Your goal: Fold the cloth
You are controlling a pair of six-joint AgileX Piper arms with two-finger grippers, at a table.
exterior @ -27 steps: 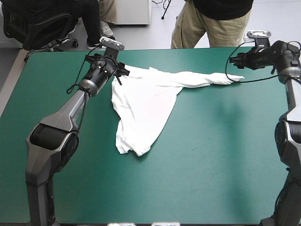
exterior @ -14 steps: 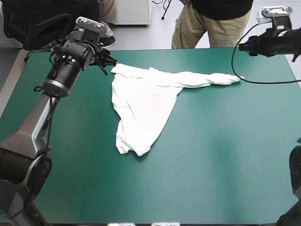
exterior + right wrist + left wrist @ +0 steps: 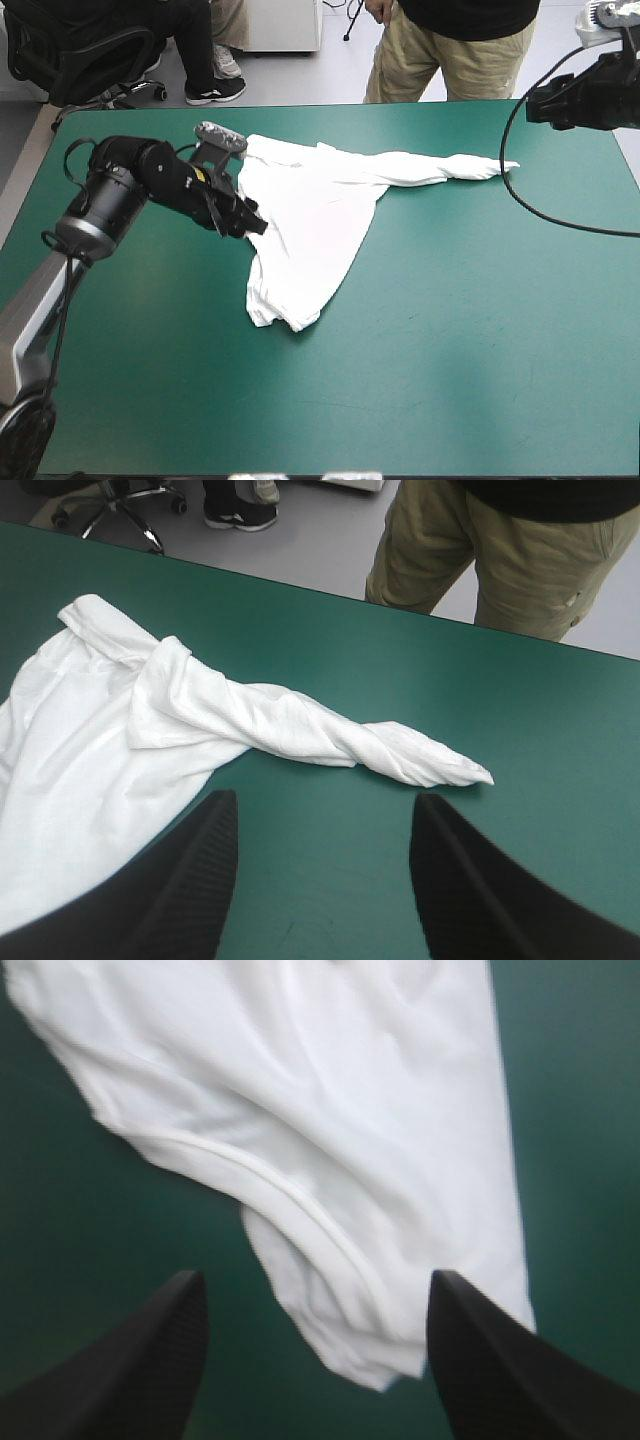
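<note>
White T-shirt (image 3: 330, 1110) right ahead of the left gripper (image 3: 315, 1280), one rumpled, hemmed corner lying well below the spread black fingers, not pinched. Laid out loosely on the teal-green cover (image 3: 450, 330): narrowing to a point toward the near edge, broad toward the far edge, one part twisted into a long rope running off to the right. Left gripper held up at the T-shirt's left side, its arm reaching in from the left and its fingers angled toward the near right. Farther off, right gripper (image 3: 322, 798) raised near the far right corner, beyond the rope's tip, fingers apart with nothing between them, looking down on the twist. Bare cover across the whole near half and on both sides; far edge close behind the T-shirt's broad end.
</note>
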